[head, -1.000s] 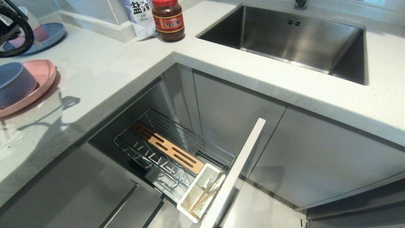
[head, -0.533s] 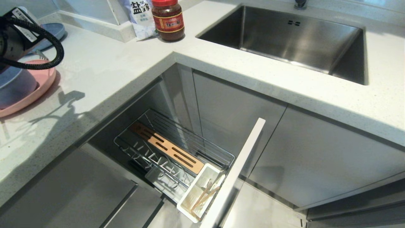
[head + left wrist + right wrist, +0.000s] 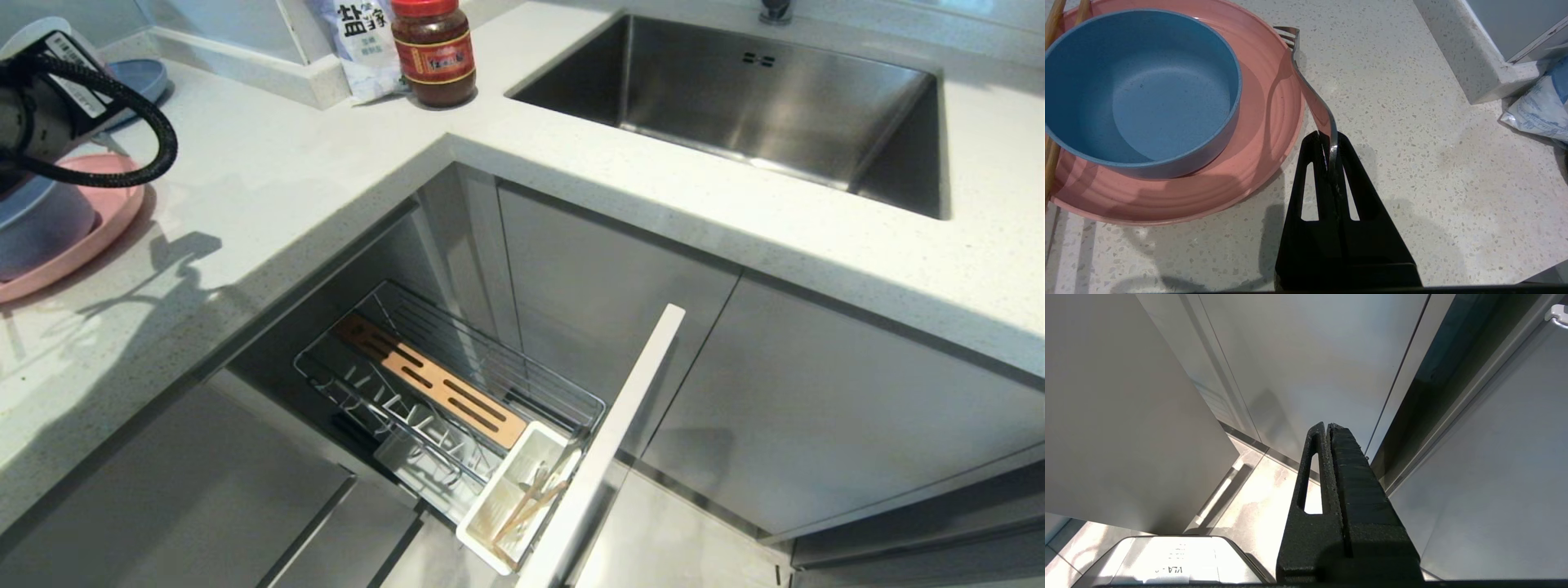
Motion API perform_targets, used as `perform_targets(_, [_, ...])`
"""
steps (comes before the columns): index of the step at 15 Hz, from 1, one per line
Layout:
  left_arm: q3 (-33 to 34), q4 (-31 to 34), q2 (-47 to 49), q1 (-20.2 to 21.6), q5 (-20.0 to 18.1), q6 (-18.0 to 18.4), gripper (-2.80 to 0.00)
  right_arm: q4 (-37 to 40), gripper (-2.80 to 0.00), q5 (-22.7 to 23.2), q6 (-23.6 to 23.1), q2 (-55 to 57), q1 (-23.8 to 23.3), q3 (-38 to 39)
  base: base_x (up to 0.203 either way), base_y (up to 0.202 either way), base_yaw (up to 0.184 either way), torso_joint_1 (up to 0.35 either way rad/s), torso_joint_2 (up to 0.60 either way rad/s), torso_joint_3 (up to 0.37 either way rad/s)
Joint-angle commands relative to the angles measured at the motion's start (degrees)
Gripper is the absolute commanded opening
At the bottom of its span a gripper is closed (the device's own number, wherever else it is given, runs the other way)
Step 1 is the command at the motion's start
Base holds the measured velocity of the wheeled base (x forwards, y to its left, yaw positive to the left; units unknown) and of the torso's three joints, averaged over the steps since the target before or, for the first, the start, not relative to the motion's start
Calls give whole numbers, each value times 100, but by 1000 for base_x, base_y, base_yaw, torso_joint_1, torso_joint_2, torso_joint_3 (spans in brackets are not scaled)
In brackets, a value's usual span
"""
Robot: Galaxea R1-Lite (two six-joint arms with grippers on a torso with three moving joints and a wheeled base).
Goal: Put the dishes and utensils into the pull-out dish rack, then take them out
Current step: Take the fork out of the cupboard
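The left gripper (image 3: 1329,141) has its jaws clamped on the steel fork (image 3: 1312,98) handle; tines reach ahead over the pink plate (image 3: 1265,134) rim, blue-grey bowl (image 3: 1139,87) beyond. The right gripper (image 3: 1327,428) hangs with jaws closed, empty.

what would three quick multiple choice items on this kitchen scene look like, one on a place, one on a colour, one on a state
1. Where does the blue bowl sit?
A. in the sink
B. on the pink plate
C. in the wire rack

2. What colour is the lid of the sauce jar on the counter?
A. red
B. green
C. white

3. What is the state of the left end effector?
A. open over the bowl
B. shut on nothing
C. shut on the fork

Answers:
1 B: the blue bowl rests on the pink plate on the countertop.
2 A: the sauce jar near the sink has a red lid.
3 C: the left end effector pinches the handle of the fork, whose tines reach past the plate's rim.
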Motion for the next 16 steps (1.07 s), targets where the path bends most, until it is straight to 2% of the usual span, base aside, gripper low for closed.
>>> perform_targets(1, [32, 11, 20, -1, 29, -12, -280, 1, -280, -1, 0, -24, 4, 9, 0, 0, 0, 0, 0, 0])
perform_targets(6, [32, 29, 20, 6, 29, -11, -280, -1, -280, -1, 0, -24, -2, 9, 0, 0, 0, 0, 0, 0])
perform_targets(7, [23, 29, 20, 7, 29, -11, 0, -4, -280, -1, 0, -24, 2, 9, 0, 0, 0, 0, 0, 0])
perform_targets(16, [-3, 11, -15, 34, 29, -10, 0, -4, -280, -1, 0, -24, 5, 9, 0, 0, 0, 0, 0, 0])
